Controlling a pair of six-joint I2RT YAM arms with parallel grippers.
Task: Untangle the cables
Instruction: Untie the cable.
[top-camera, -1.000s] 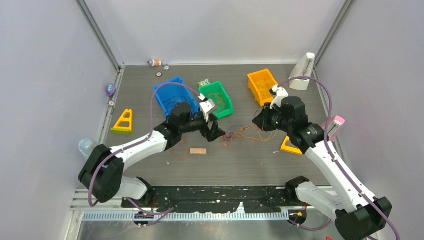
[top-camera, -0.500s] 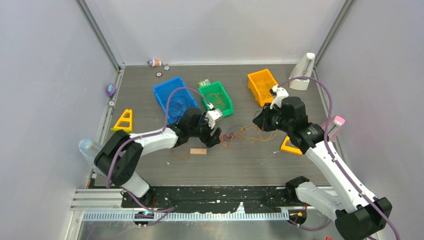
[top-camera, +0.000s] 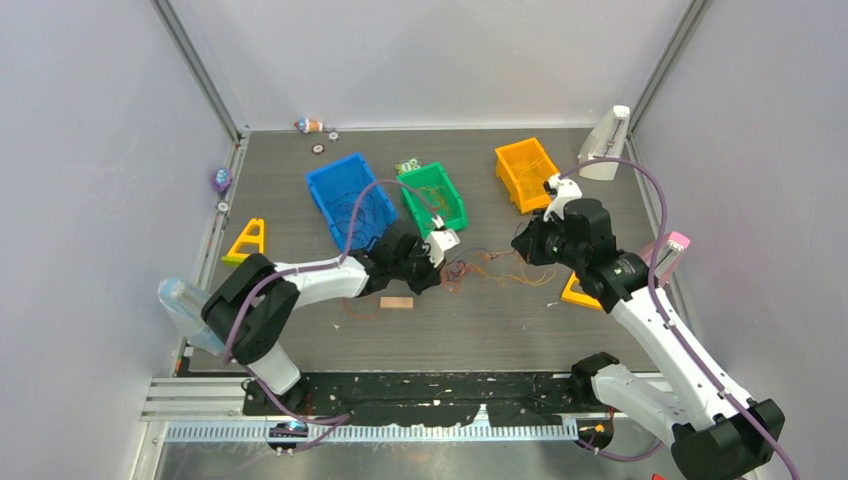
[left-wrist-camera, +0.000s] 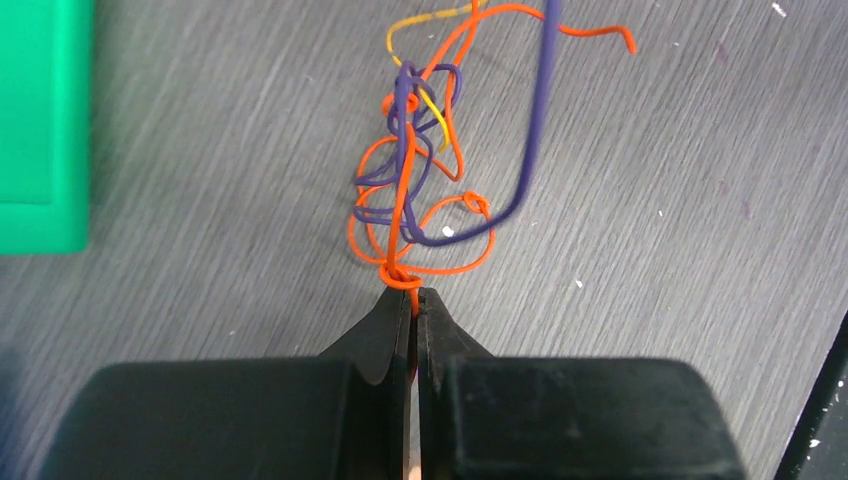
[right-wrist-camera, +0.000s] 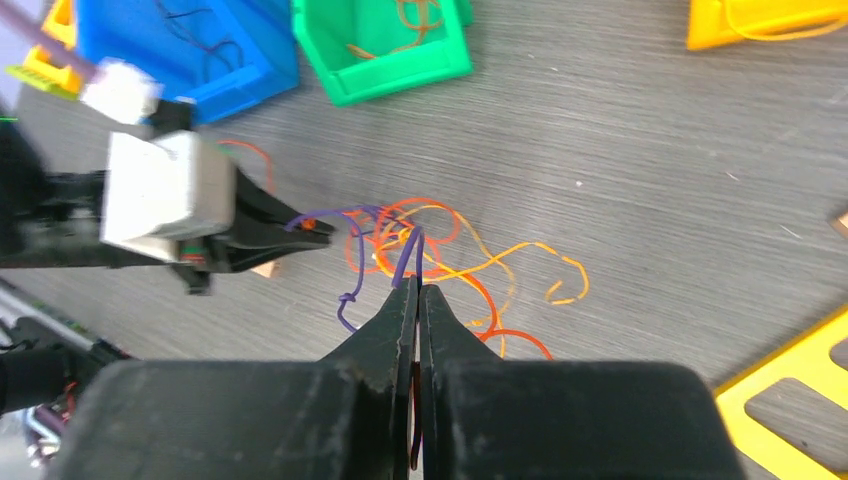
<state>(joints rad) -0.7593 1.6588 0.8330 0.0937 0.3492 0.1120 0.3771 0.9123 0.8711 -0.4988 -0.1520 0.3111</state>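
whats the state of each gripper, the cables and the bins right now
left gripper: shut on an orange cable
right gripper: shut on a purple cable
cables: knotted together between the grippers
blue bin: dark loops inside
green bin: orange loop inside
orange bin: yellow loop inside

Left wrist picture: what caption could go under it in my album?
Left gripper shut on an orange strand of the tangled cables, grey table beneath, green bin nearby.

The right gripper, black jaws pressed together, pinches a purple strand of the thin orange, yellow and purple cables tangled on the grey wood-grain table. The left gripper meets the tangle's left edge; a green plastic bin and a blue plastic bin sit beyond.
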